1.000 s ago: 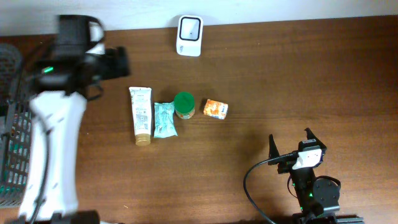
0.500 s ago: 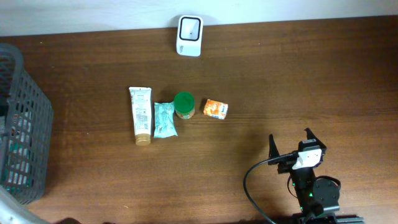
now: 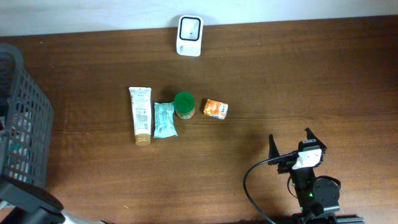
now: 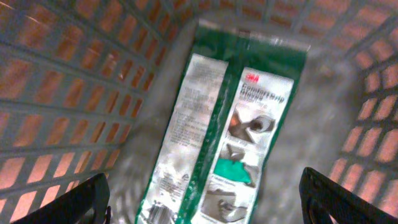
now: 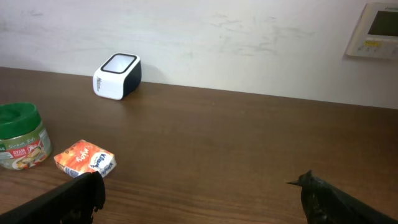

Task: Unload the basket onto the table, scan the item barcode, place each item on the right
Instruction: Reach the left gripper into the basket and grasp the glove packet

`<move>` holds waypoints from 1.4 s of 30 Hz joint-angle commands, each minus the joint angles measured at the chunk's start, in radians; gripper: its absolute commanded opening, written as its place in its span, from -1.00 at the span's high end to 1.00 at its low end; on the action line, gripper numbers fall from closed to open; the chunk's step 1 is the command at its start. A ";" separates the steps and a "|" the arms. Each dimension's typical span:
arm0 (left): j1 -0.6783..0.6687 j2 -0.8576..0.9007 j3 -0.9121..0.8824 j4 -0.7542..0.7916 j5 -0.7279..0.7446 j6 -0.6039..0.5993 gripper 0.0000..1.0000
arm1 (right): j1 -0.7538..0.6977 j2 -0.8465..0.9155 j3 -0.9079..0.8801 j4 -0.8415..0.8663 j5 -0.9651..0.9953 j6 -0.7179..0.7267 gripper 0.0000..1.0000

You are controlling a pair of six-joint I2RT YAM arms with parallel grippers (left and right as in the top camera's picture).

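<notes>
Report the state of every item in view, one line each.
scanner, standing by the wall
white tube, lying flat
teal packet, lying flat beside the white tube
green-lidded jar, upright, lid on
orange box, lying on the table
green package, lying flat in the basket
left gripper, open above the green package
right gripper, open, empty

- Dark brown wood-grain table, evenly lit.
- Off-white, faintly scuffed wall along the table's far edge.
- White rectangular control panel with a display, mounted on that wall, right side.
</notes>
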 commanded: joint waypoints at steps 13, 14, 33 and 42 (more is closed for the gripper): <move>0.011 0.269 -0.017 -0.031 0.081 0.189 -0.74 | 0.007 -0.006 -0.005 -0.005 0.002 0.008 -0.97; 0.011 0.277 -0.018 -0.032 0.082 0.189 -0.73 | 0.007 -0.006 -0.005 -0.005 0.002 0.008 -0.97; 0.010 0.365 -0.017 -0.048 0.081 0.188 1.00 | 0.007 -0.006 -0.005 -0.005 0.002 0.008 -0.97; 0.011 0.159 -0.014 -0.049 0.081 0.180 1.00 | 0.007 -0.006 -0.005 -0.005 0.002 0.008 -0.97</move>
